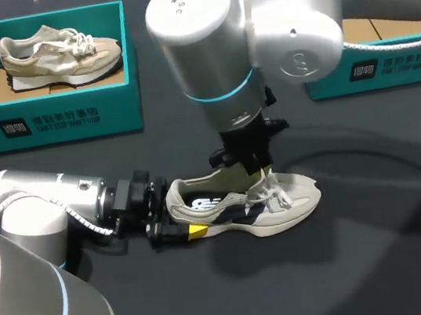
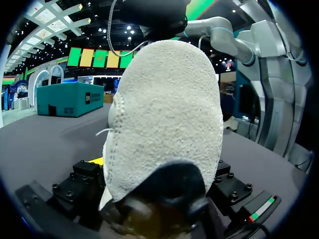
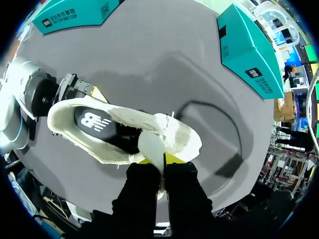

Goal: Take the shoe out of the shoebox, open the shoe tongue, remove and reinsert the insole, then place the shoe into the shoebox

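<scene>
your right pincer (image 3: 158, 160) is pressed together on the tongue (image 3: 151, 144), likely to pull it open over the insole (image 3: 94, 120); the shoe (image 1: 241, 204) lies on the table (image 1: 377, 212), outside the shoebox (image 1: 388, 71), its heel (image 2: 164, 114) between the open jaws of your left pincer (image 1: 181, 216)

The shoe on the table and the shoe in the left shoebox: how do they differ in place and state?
The table shoe lies on the dark table; the boxed shoe rests inside the teal shoebox. The table shoe has the open left gripper around its heel and is gripped by the right gripper at its tongue; the boxed shoe is untouched. Both are pale laced sneakers, toes toward my right.
</scene>
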Tool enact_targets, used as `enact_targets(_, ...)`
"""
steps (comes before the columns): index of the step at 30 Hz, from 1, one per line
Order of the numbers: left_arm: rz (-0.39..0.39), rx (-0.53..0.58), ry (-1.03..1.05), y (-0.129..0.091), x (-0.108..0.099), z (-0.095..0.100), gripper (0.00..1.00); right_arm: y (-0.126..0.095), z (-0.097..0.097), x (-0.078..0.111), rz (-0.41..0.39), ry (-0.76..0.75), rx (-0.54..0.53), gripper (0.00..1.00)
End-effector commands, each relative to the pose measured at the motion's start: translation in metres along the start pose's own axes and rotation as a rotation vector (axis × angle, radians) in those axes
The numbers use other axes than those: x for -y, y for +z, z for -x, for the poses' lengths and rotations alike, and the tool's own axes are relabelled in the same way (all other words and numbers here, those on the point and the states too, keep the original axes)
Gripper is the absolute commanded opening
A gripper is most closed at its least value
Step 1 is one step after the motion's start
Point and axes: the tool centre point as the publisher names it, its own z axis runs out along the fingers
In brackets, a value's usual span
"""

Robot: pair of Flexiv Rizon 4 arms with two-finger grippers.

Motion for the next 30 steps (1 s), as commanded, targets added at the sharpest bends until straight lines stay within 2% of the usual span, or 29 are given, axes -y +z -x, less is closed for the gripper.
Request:
enact_targets(1,0.001,-0.001,-0.001,0.001,-0.001,0.003,0.00,0.007,0.038,0.009,0.066,-0.039,-0.311,0.00)
enact_targets(18,0.001,-0.001,-0.001,0.001,-0.001,0.003,0.00,0.007,0.038,0.009,0.066,-0.039,-0.311,0.00)
enact_targets(30,0.001,-0.001,-0.001,0.001,-0.001,0.003,0.00,0.027,0.054,0.024,0.086,-0.093,-0.433,0.00)
